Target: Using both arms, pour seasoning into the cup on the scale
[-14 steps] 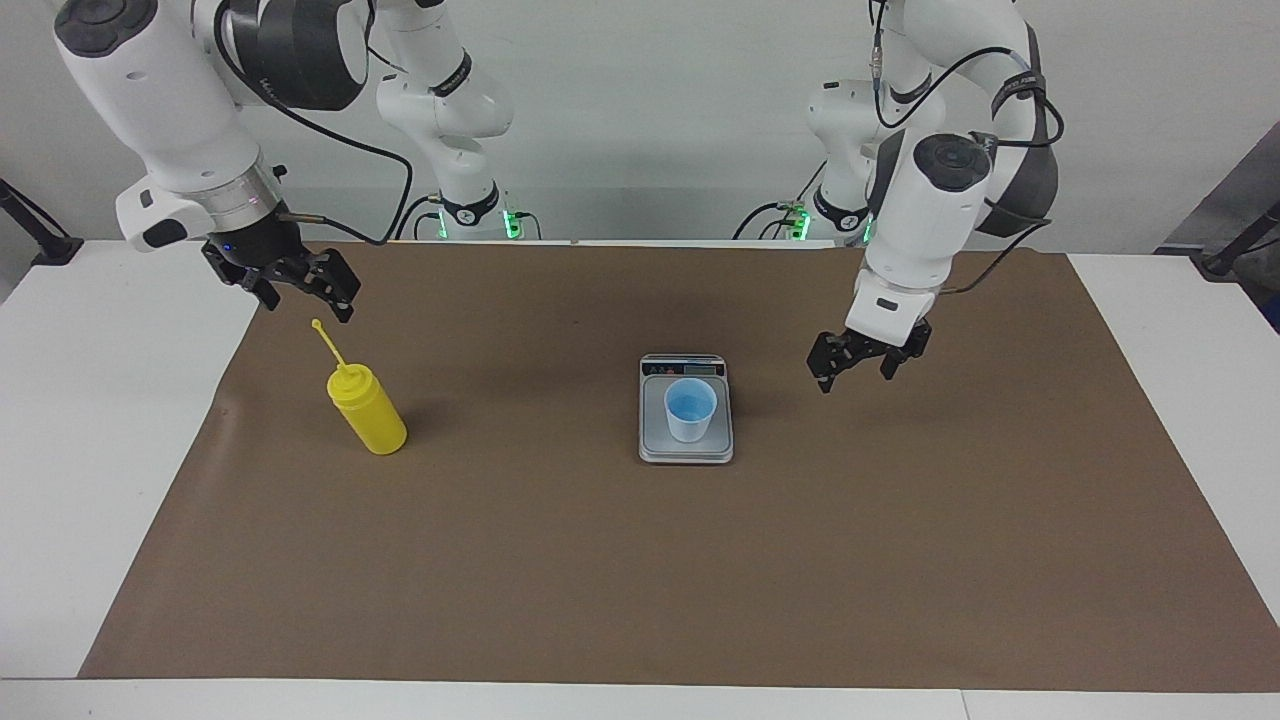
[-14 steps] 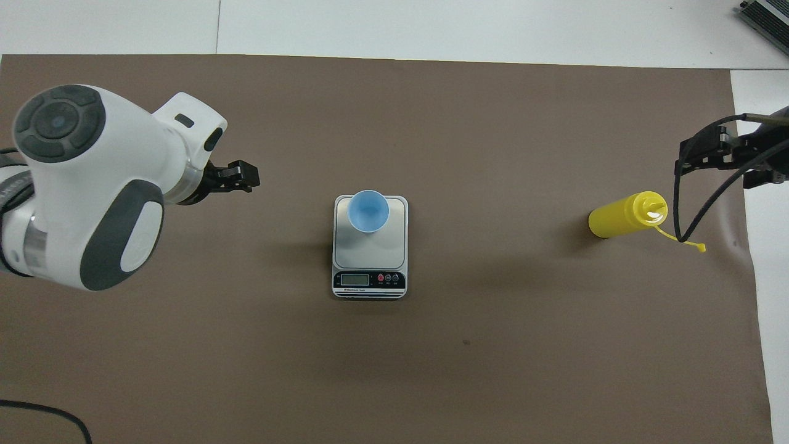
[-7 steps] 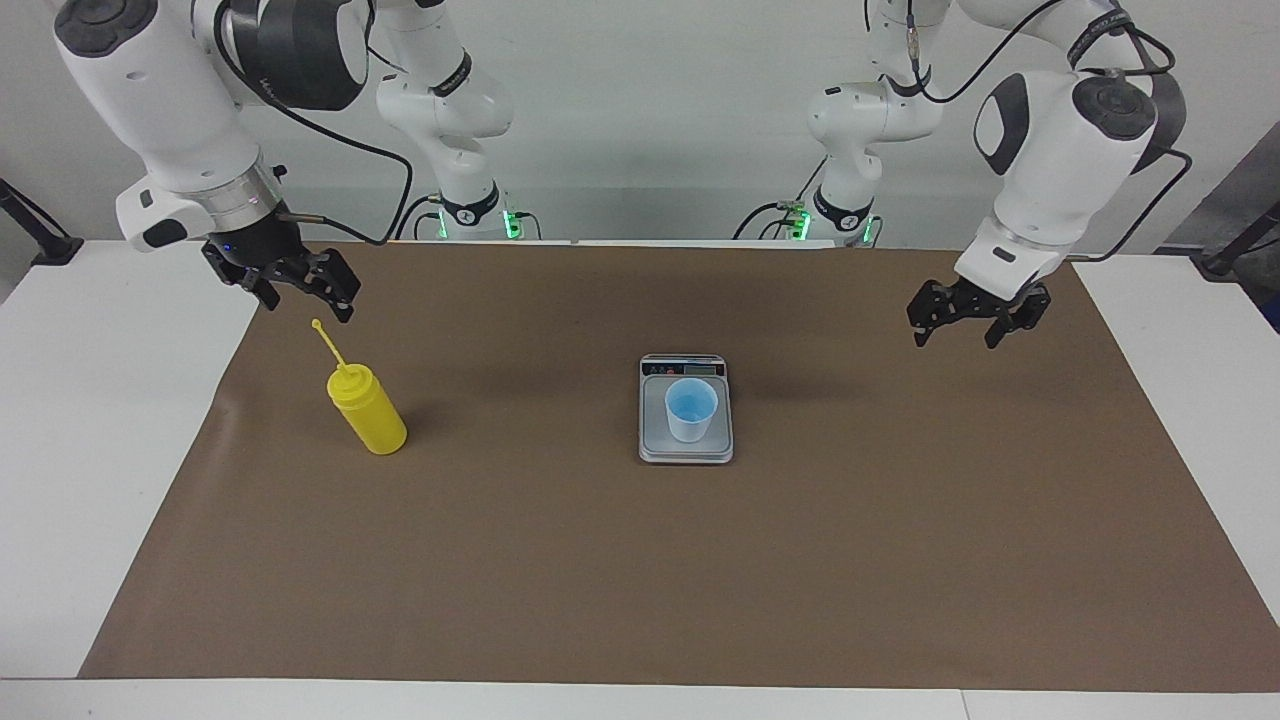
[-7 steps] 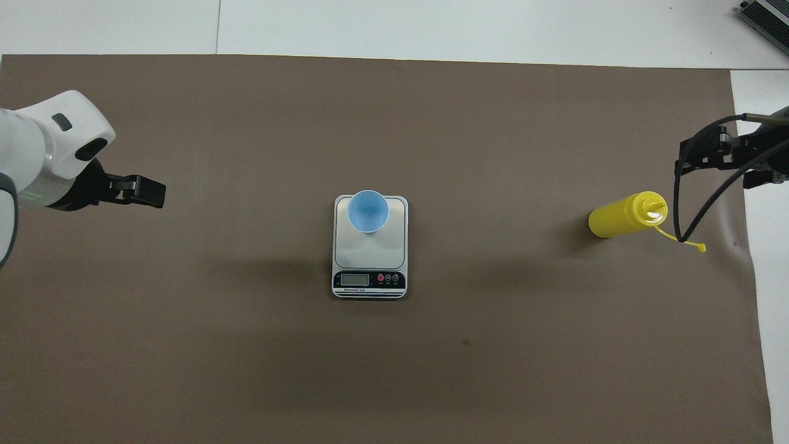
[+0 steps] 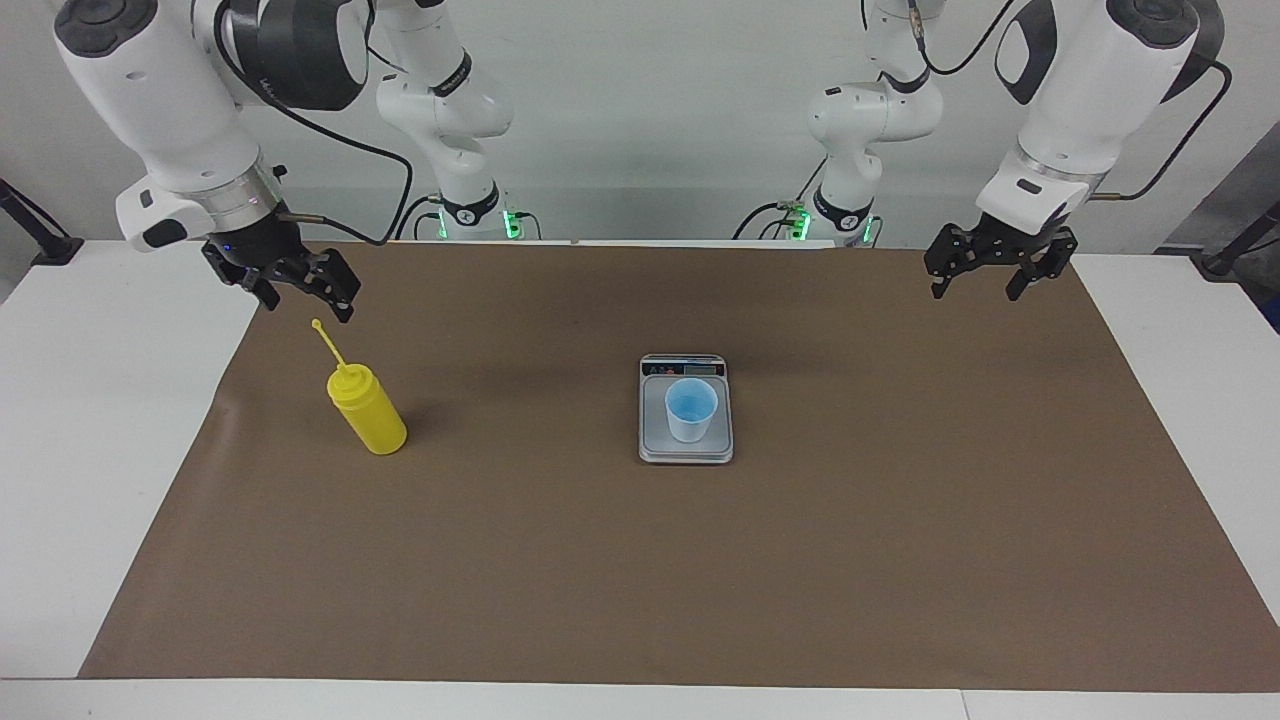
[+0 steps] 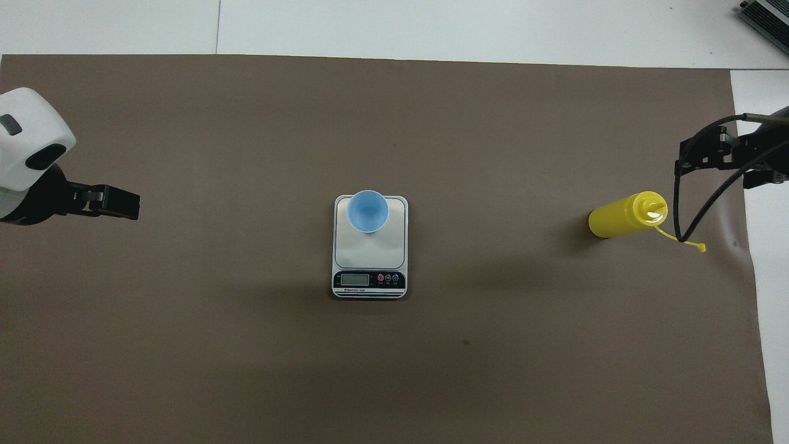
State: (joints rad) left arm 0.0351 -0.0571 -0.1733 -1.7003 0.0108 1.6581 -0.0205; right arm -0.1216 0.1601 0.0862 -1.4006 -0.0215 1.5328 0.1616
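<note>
The left gripper (image 5: 998, 268), fingers apart and empty, has drawn back from beside the scale (image 5: 686, 445) to its own end of the counter (image 5: 1150, 330). The right gripper (image 5: 297, 284), open, still hangs above the yellow squeeze bottle (image 5: 368, 410). The blue cup (image 5: 691, 410) stands on the scale; pouring looks finished or unstarted

Both tools (image 5: 297, 290) (image 5: 988, 275) raised, open
</note>
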